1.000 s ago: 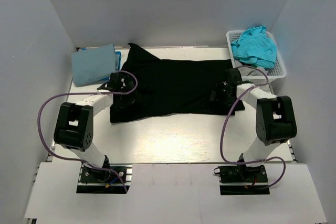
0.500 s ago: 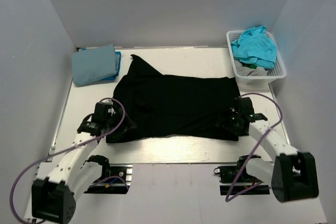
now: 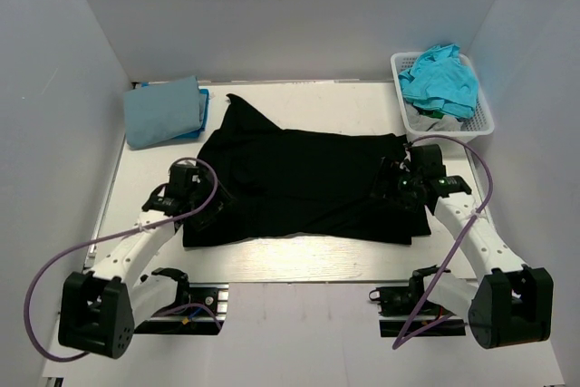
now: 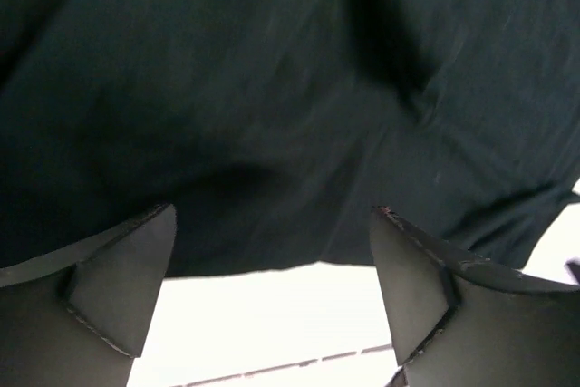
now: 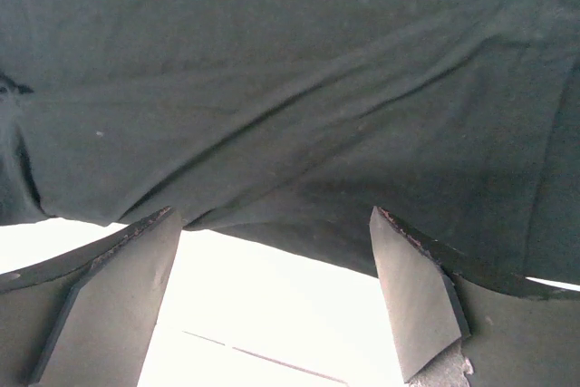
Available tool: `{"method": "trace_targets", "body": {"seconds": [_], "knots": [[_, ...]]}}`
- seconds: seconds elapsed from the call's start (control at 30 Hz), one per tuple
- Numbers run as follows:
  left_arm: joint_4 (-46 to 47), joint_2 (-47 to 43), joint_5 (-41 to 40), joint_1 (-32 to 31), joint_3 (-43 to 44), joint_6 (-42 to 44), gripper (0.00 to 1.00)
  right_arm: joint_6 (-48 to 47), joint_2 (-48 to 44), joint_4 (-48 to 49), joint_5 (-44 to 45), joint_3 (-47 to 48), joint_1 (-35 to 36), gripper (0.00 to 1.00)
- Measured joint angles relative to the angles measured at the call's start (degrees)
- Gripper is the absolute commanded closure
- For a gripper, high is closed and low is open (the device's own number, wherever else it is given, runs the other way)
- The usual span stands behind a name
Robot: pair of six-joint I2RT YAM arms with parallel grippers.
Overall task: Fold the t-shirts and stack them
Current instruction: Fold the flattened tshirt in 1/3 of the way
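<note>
A large black t-shirt (image 3: 304,178) lies spread flat on the white table, one sleeve pointing to the far left. My left gripper (image 3: 201,206) is open and empty over the shirt's near left corner. In the left wrist view the gripper (image 4: 272,215) has its fingertips just at the shirt's (image 4: 272,88) near hem. My right gripper (image 3: 397,189) is open and empty over the near right corner. In the right wrist view the gripper (image 5: 274,215) has the hem of the shirt (image 5: 290,70) just beyond its fingertips. A folded light blue t-shirt (image 3: 163,111) lies at the far left. A turquoise t-shirt (image 3: 441,79) lies crumpled in the basket.
A white slotted basket (image 3: 486,113) stands at the far right corner with some grey cloth under the turquoise shirt. A bright blue edge (image 3: 205,101) shows under the folded stack. White walls close in the table on three sides.
The black shirt was dragged toward the near edge, then let lie. Since half a second ago both grippers have moved a little away from the near edge, over the shirt's near corners.
</note>
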Motion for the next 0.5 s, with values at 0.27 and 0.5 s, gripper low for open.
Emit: {"method": "trace_targets", "body": {"seconds": [0.27,0.5], "knots": [[8.4,9.5,-4.4,0.0,2.8,-0.8,0.38,0.0,1.5,-0.4,-1.6,0.6,0.1,0.1],[10.8,12.9,-8.5,0.1,4.7,0.1,0.63,0.0,1.5,-1.1,-1.6,1.9,0.1,0.1]]}}
